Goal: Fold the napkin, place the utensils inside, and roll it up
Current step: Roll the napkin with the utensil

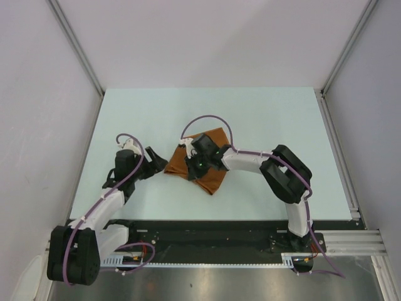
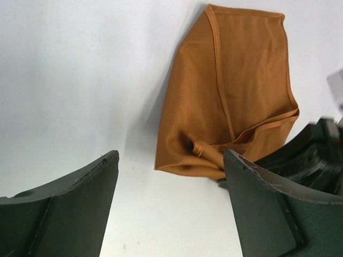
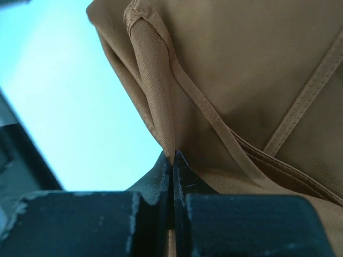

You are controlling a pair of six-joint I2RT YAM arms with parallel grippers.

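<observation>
Starting at the left: left claw [image 1: 156, 164] spread wide, holding nothing, low over the table [image 1: 263, 113]. Just to its right, the napkin [image 1: 215, 142], touching neither finger. From the left wrist view, lying a bit past the open fingers [image 2: 75, 203], closer to the right one.

Sitting near the middle of the table, spread mostly flat, only the near edge folded and raised, with stitched hems crossing on top. Soft, thin and light by the look of it. Likely to flop, sag and slide on the smooth top. Not going to break. Apt to come unfolded if tugged by one layer only. Best to pinch at a hem or a corner, through all the layers, and to press the other side down while folding.

Over the left part of the napkin: right claw [image 1: 196, 164], shut tight, pinching a raised fold of cloth between its tips. From the right wrist view, a ridge of cloth running straight into the closed fingers [image 3: 230, 225]. Rest of the napkin spreading far and to the right of that pinch.

No spoon to be seen anywhere. Maybe hidden in the cloth, cannot tell.
</observation>
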